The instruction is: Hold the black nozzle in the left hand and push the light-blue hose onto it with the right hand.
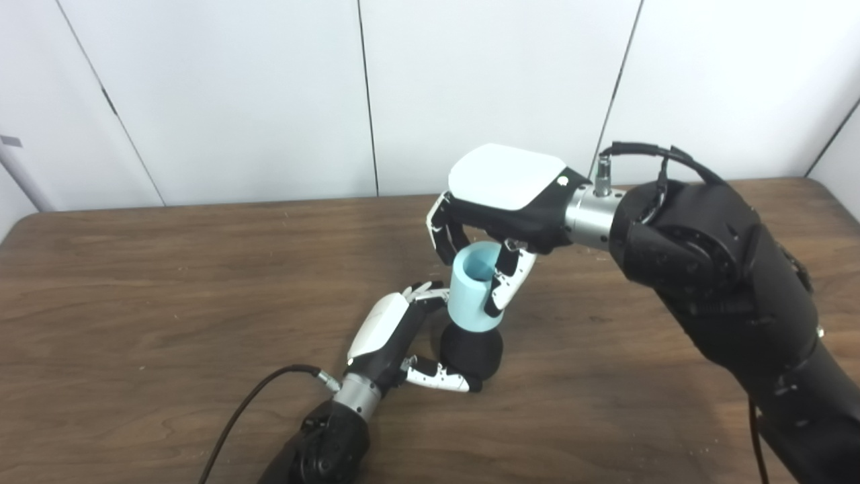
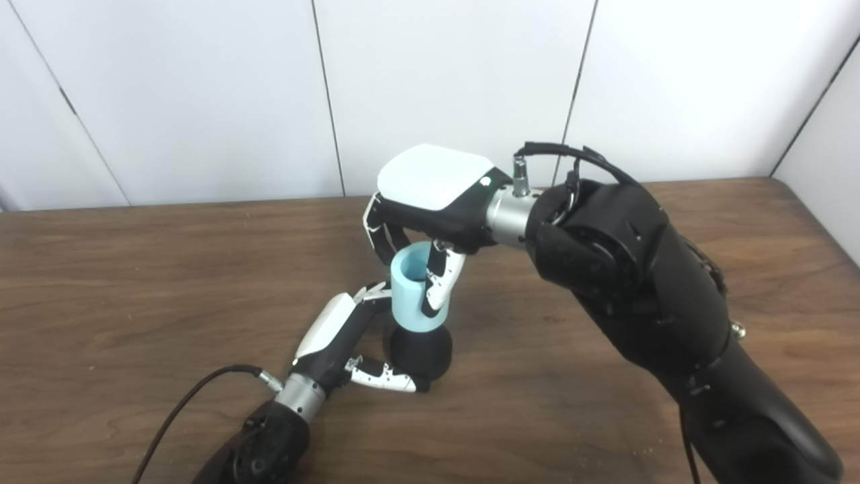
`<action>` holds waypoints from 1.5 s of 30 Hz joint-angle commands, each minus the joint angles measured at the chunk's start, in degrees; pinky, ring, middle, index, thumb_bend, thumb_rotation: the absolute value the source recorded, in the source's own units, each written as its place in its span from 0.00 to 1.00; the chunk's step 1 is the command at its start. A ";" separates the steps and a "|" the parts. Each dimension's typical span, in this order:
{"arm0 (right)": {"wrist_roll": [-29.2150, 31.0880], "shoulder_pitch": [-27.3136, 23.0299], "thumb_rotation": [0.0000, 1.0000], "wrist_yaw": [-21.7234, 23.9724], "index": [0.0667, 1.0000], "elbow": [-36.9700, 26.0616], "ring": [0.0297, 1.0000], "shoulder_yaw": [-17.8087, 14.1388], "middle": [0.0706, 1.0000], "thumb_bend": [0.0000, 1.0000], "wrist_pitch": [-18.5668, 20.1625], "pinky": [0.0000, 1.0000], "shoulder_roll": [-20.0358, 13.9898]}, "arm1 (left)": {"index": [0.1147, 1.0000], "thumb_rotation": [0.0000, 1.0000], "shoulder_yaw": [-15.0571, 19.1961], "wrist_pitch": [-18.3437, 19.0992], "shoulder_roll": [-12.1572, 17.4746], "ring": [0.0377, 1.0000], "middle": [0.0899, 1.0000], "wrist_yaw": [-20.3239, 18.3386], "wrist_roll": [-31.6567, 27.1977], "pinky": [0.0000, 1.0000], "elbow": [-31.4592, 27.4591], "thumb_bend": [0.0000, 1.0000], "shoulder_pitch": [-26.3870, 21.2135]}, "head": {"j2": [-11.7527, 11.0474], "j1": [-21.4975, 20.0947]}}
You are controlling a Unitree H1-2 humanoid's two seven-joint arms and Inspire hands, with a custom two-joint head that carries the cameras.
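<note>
**Hose-to-Nozzle Assembly: Seating Stage**

Light-blue hose (image 1: pixel 473 294) stands upright directly beneath the right hand (image 1: pixel 500 195), its open mouth facing up into the palm. The right hand reaches over it from above with fingers curled down on the far side of the hose and the thumb (image 1: pixel 508 282) lying along the near side; the hose is clamped between them.

The black nozzle (image 1: pixel 471 352) sits immediately below the hose, with the hose's lower end meeting the nozzle's rounded top. The nozzle rests on the wooden table (image 1: pixel 168 302). The left hand (image 1: pixel 386 336) lies just to the left of the nozzle, low at table level. Its thumb (image 1: pixel 440 376) wraps around the near base of the nozzle and its fingers reach up behind, touching the lower hose (the far-side contact is partly hidden, so the firmness of this grip cannot be confirmed).

Status, as judged from the current arrangement:

1. Nozzle secured by the left hand: done.
2. Hose gripped and aligned over the nozzle: done.
3. Hose pressed onto the nozzle: appears started or near complete. No gap is visible at the joint, but depth of engagement cannot be determined.

Remaining: confirm full seating with a final downward push while the left hand braces the nozzle.
</note>
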 commanded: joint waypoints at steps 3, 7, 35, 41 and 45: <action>0.24 -0.47 0.00 -0.68 0.45 -0.27 0.13 -0.20 0.43 0.53 -0.87 0.07 -0.33 | 0.42 0.07 -0.55 2.28 1.08 0.94 0.79 -1.78 2.09 1.00 1.78 0.52 2.45 | 0.15 -0.08; 0.14 -0.26 0.00 -0.77 0.45 -0.20 0.13 0.01 0.43 0.53 -0.79 0.07 -0.24 | 0.42 0.07 -0.53 2.20 1.17 0.94 0.79 -1.83 2.03 1.00 1.76 0.52 2.46 | 0.18 0.00; -1.26 -0.13 0.39 -5.36 0.73 -1.23 0.88 -2.42 0.85 1.00 -5.73 0.94 -1.58 | 0.42 0.07 -0.72 1.99 1.41 0.94 0.79 -1.80 2.28 1.00 1.68 0.52 2.56 | 0.21 -0.13; 4.88 2.60 0.45 -16.97 0.79 2.90 0.95 -6.66 0.92 1.00 -16.80 1.00 -0.90 | 0.42 0.07 -0.61 2.00 1.39 0.94 0.79 -1.90 2.06 1.00 1.80 0.52 2.49 | 0.20 -0.13; 7.88 4.82 0.50 -20.95 0.84 3.43 0.98 -8.74 0.95 1.00 -19.24 1.00 -0.35 | 0.42 0.07 -0.61 2.11 1.36 0.94 0.79 -1.94 2.05 1.00 1.67 0.52 2.54 | 0.26 -0.11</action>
